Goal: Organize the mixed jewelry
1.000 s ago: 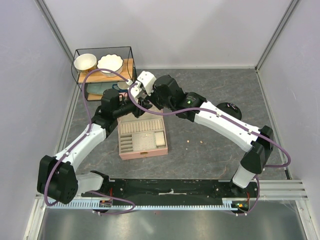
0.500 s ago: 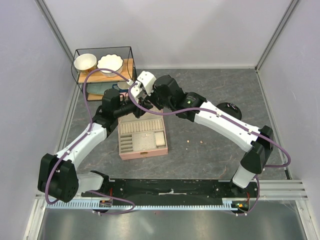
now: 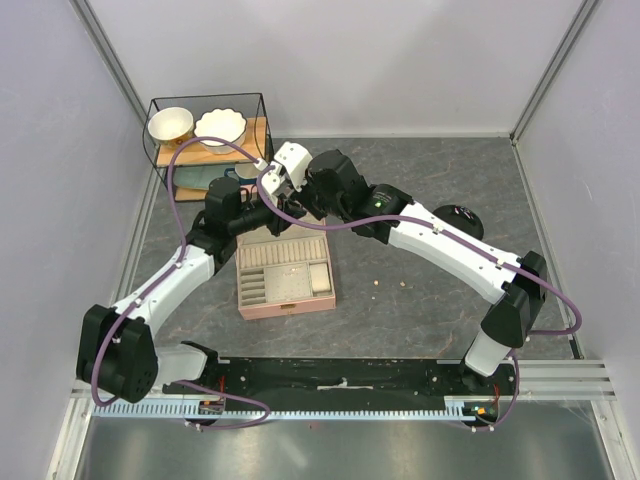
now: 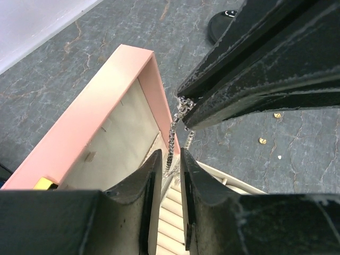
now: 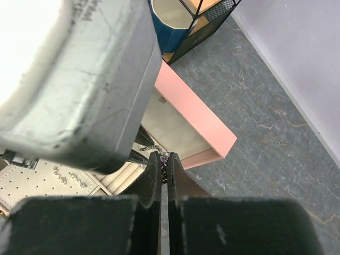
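Note:
A thin silvery chain (image 4: pixel 172 139) hangs from my right gripper (image 5: pixel 164 156), which is shut on its upper end above the far edge of the open pink box (image 3: pixel 286 276). The chain also shows between the right fingertips in the right wrist view (image 5: pixel 166 158). My left gripper (image 4: pixel 170 155) faces it from the left with its jaws a narrow gap apart. The chain's lower end dangles into that gap without being pinched. In the top view both grippers meet (image 3: pixel 282 207) over the box's raised lid. Two tiny gold pieces (image 3: pixel 375 291) lie on the table right of the box and also show in the left wrist view (image 4: pixel 262 141).
A black round disc stand (image 3: pixel 460 218) sits at the right under the right arm. A black wire shelf (image 3: pixel 158 150) with two bowls and a blue cup (image 5: pixel 171 16) stands at the back left. The pink lid (image 4: pixel 79 139) stands up just behind the grippers.

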